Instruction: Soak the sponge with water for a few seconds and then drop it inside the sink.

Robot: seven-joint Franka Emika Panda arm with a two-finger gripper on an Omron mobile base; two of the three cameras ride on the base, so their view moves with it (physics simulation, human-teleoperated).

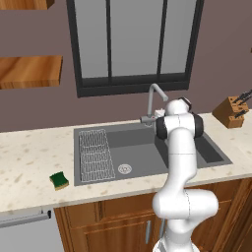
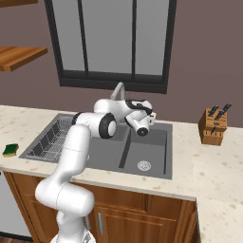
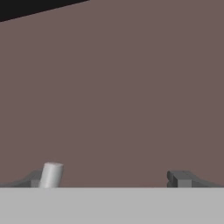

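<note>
Sponge (image 1: 59,180) is lying untouched left of the sink (image 1: 147,152); open-jawed gripper (image 3: 109,178) is being held at the faucet (image 1: 153,101), likely for turning on.

In the left base view the arm hides the middle of the sink (image 1: 93,172), including most of its right basin. The knife block (image 1: 231,111) is cut by the right edge. In the right base view the arm covers most of the faucet (image 2: 117,90) and part of the wire rack (image 2: 50,138). In the hand view the 2 finger tips (image 3: 178,178) show at the bottom.
</note>
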